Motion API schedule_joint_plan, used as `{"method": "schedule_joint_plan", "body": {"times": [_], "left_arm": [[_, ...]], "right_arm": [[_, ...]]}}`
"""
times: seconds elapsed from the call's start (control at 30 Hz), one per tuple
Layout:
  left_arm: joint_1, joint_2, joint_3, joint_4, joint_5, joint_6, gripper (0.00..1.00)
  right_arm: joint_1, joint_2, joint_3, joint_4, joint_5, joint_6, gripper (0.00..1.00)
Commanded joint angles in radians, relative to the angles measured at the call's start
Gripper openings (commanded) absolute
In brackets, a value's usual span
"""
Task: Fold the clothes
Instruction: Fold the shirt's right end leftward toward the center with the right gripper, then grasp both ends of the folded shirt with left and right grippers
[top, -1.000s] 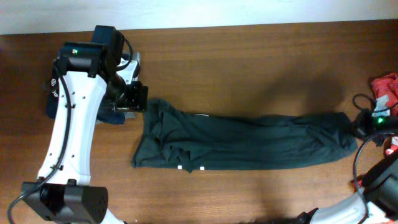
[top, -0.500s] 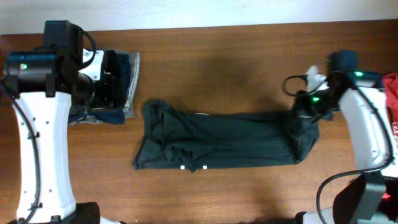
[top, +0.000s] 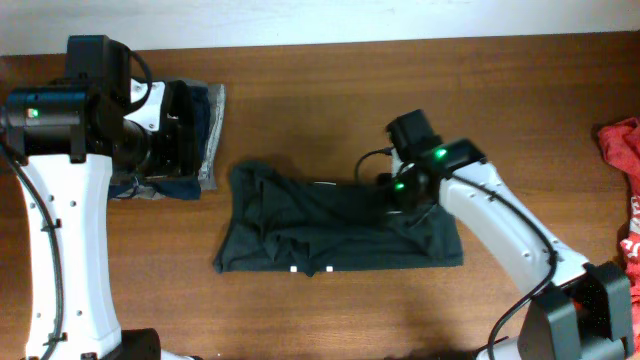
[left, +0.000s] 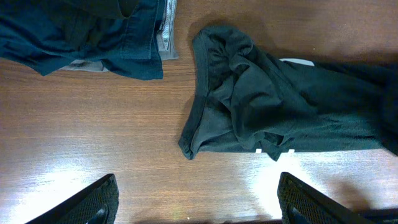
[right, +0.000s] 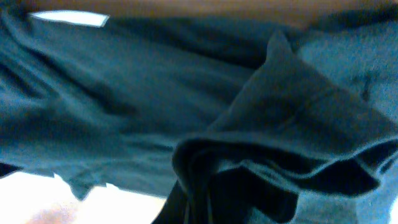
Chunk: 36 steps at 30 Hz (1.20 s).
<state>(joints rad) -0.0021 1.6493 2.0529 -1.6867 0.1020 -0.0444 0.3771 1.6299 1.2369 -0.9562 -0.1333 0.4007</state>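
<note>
Now the bench carries a dark garment at its middle, long axis left to right, the right part doubled over onto itself. A folded pile sits at the far left and a red cloth at the right edge. The right end effector is above the garment's middle, jaws closed, apparently pinching the carried end; its wrist view shows only bunched fabric. The left end effector hangs wide and empty beside the pile, the garment's left edge just to its right. The left arm is the nearer one, and the fold runs leftward from the right one. A second ago the garment lay stretched almost to the right edge; its right end has since come across to the middle, and the left arm has drawn back toward the pile
</note>
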Motion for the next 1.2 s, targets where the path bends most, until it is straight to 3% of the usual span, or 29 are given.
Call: {"method": "schedule_joint_plan", "body": {"times": [0.0, 0.13, 0.17, 0.23, 0.27, 0.37, 0.5, 0.57, 0.67, 0.7, 0.8, 0.93, 1.0, 1.03, 1.07, 1.17], "left_arm": [[0.006, -0.017, 0.013, -0.001, 0.011, 0.015, 0.82], [0.006, -0.017, 0.013, -0.001, 0.011, 0.015, 0.81], [0.006, -0.017, 0.013, -0.001, 0.011, 0.015, 0.81], [0.006, -0.017, 0.013, -0.001, 0.016, 0.015, 0.82], [0.006, -0.017, 0.013, -0.001, 0.016, 0.015, 0.82], [0.006, -0.017, 0.013, -0.001, 0.016, 0.015, 0.82], [0.006, -0.017, 0.013, -0.001, 0.015, 0.015, 0.82], [0.006, -0.017, 0.013, -0.001, 0.015, 0.016, 0.82], [0.005, -0.017, 0.013, -0.001, 0.015, 0.016, 0.82], [0.005, -0.017, 0.013, -0.001, 0.015, 0.016, 0.82], [0.005, -0.023, 0.013, -0.001, 0.014, 0.016, 0.79], [0.006, -0.093, 0.013, -0.001, -0.003, 0.042, 0.77], [0.007, -0.129, 0.013, -0.001, -0.005, 0.041, 0.83], [0.007, -0.151, 0.013, -0.001, -0.003, 0.039, 0.87], [0.007, -0.184, 0.013, -0.001, 0.021, 0.038, 0.97], [0.007, -0.229, 0.013, -0.001, 0.034, 0.038, 0.99]], "right_arm": [[0.093, -0.001, -0.021, 0.085, 0.01, 0.124, 0.04], [0.168, 0.0, -0.021, 0.176, 0.011, 0.202, 0.04], [0.18, 0.001, -0.021, 0.186, 0.011, 0.222, 0.11], [0.2, 0.005, -0.021, 0.195, 0.011, 0.23, 0.52], [0.205, 0.005, -0.021, 0.193, 0.006, 0.229, 0.62], [0.211, 0.005, -0.021, 0.194, -0.051, 0.208, 0.62], [0.182, -0.018, -0.021, 0.18, -0.042, 0.126, 0.62], [0.137, -0.026, -0.021, 0.148, 0.01, 0.122, 0.49], [0.043, -0.005, -0.031, 0.072, 0.066, 0.082, 0.15], [0.025, 0.003, -0.044, 0.069, 0.06, 0.067, 0.13], [-0.004, 0.04, -0.122, 0.098, 0.049, 0.055, 0.07], [0.025, 0.084, -0.262, 0.314, -0.217, 0.008, 0.04], [0.055, 0.082, -0.283, 0.383, -0.358, -0.069, 0.04], [0.094, 0.08, -0.283, 0.425, -0.495, -0.206, 0.04], [0.115, 0.076, -0.283, 0.436, -0.539, -0.267, 0.04], [0.158, 0.072, -0.283, 0.433, -0.547, -0.293, 0.04]]}}
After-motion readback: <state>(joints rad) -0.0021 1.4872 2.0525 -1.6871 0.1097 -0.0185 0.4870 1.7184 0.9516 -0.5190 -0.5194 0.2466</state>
